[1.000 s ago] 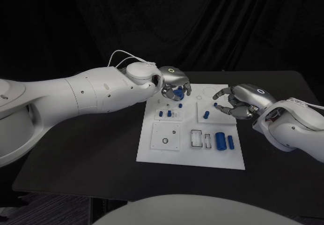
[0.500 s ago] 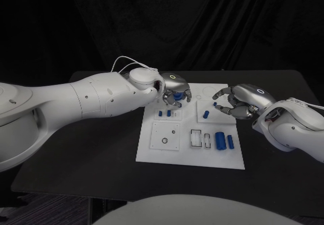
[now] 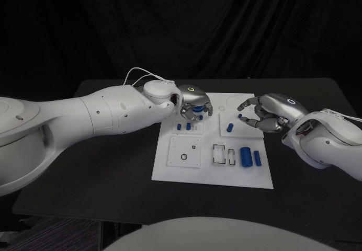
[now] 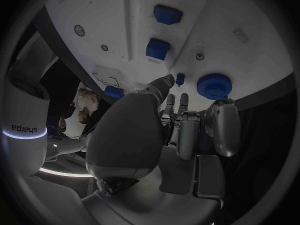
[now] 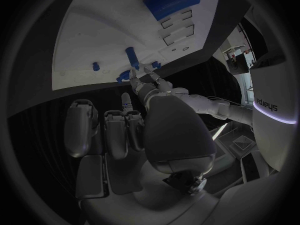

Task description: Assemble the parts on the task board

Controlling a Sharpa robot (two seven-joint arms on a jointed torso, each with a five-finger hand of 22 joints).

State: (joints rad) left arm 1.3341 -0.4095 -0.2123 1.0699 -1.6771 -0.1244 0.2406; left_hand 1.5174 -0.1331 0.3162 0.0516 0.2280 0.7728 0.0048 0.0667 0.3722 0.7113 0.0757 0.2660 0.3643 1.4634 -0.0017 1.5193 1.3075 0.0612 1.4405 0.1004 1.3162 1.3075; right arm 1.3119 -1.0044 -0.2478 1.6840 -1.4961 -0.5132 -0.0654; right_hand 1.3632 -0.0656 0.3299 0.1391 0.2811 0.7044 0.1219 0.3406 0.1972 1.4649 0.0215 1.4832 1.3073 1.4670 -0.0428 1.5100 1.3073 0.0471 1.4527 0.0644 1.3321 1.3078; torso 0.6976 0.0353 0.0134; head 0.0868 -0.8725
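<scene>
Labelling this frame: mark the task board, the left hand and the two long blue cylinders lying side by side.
task board (image 3: 170, 175), head view, bare near-left corner of the plate.
left hand (image 3: 193, 100), head view, silver back of the hand.
long blue cylinders (image 3: 246, 156), head view, middle of the thicker one.

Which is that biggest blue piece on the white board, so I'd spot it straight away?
Find the white task board mid-table, then its near right part beside two outlined slots. The big blue cylinder lies there, thicker than the slimmer blue piece alongside it.
</scene>
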